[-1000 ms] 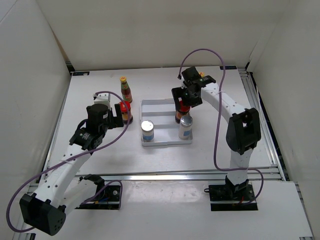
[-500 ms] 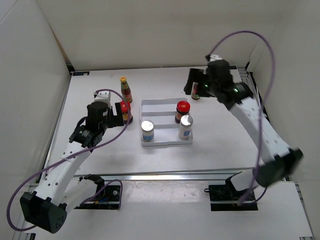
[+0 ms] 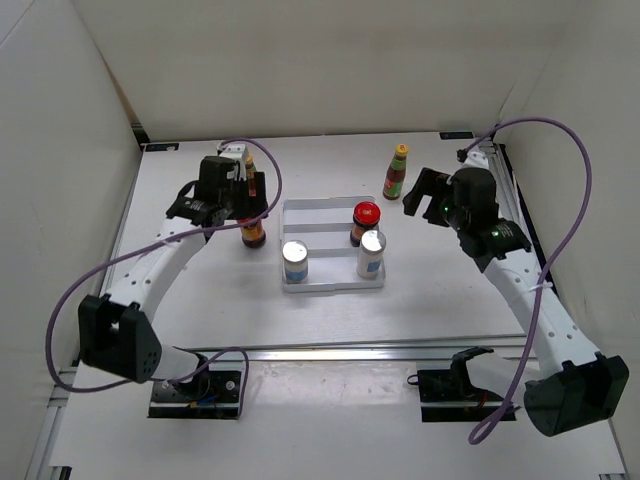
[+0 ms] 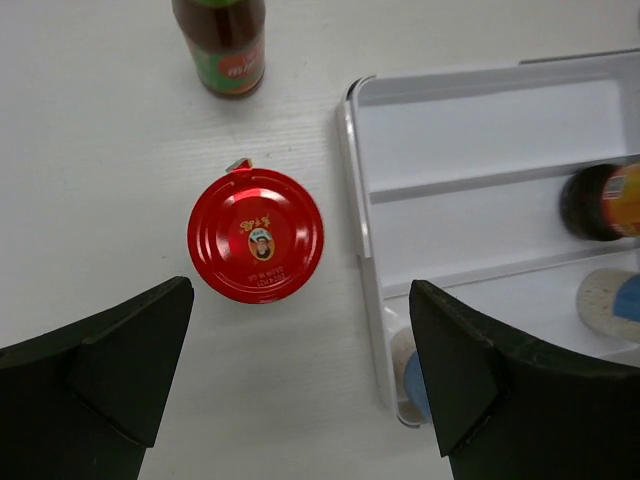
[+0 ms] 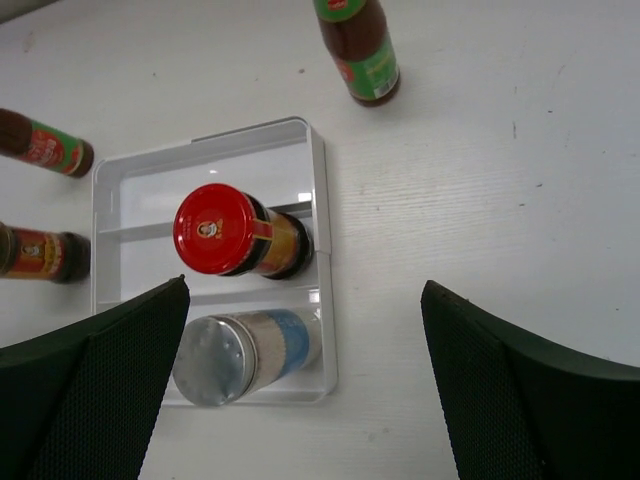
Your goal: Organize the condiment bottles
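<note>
**Three bottles in the tray, three outside**

In the flat white ridged tray (image 3: pixel 320 213), a squat red-lidded jar (image 3: pixel 366 222) stands mid-compartment at right. A white silver-topped shaker (image 3: pixel 371 254) is just before it, and a second shaker (image 3: pixel 295 262) stands near-left. A second jar (image 3: pixel 252 233) stands just left of the tray, with a slim yellow-capped sauce bottle (image 4: pixel 222 50) behind it. A second slim bottle (image 3: pixel 396 172) stands behind the tray's right corner.

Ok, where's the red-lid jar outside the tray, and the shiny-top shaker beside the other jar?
Squat red-lidded jar (image 4: pixel 255 235): left wrist view, lid centre.
White silver-topped shaker (image 5: pixel 212 362): right wrist view, metal top.
</note>
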Available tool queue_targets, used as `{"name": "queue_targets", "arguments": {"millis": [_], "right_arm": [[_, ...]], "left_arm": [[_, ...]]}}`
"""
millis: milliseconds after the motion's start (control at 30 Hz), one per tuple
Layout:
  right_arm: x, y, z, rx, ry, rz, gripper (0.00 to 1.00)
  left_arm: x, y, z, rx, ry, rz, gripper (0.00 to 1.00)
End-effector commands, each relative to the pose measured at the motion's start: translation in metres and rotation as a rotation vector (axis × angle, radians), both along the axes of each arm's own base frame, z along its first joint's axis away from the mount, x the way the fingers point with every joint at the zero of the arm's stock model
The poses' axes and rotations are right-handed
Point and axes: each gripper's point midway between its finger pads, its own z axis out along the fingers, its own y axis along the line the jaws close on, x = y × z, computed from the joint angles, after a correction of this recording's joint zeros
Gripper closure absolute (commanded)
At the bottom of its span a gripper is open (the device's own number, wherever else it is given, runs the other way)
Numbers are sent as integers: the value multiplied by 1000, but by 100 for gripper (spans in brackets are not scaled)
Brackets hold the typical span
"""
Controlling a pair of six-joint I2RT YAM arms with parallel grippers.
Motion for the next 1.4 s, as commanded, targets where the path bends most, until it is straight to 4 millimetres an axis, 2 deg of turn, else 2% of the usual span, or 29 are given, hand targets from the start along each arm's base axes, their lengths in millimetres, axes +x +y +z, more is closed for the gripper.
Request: {"name": "queue_targets", "arguments": {"millis": [0,233,300,333,433,667,800,867,933,1100,1200,1233,1267,1367], "right_arm": [[7,-1,24,67,-108,47,0],[9,-8,16,151,-100,72,0],[10,-13,15,170,-99,69,0],[11,-13,8,169,-81,67,0],[13,-18,10,174,-91,58,0],[13,-16,3,184,-69,62,0],[13,-14,0,187,-58,70,0],[13,-14,0,195,-56,66,0],[12,-14,-4,194,-47,65,0],[11,-14,0,195,-57,66,0],[11,-14,0,195,-57,66,0],[11,-14,0,195,-57,66,0],[11,-14,0,195,-57,66,0],[9,-14,-9,194,-39,64,0]], "left_arm": [[6,3,-8,-12,46,6,0],[26,16,-27,60,82,41,0],[28,14,-40,63,114,33,0],[30,17,-45,66,126,42,0],[29,10,-59,48,166,9,0],[23,12,-81,50,224,5,16],[23,8,-84,39,237,-10,23],[27,5,-76,32,215,-25,34],[27,3,-72,25,217,-34,39],[28,4,-42,18,173,-31,66],[29,8,-18,15,118,-5,72],[27,8,-19,17,127,-5,72],[29,8,-8,10,99,-5,73],[27,12,8,13,93,18,81]]}}
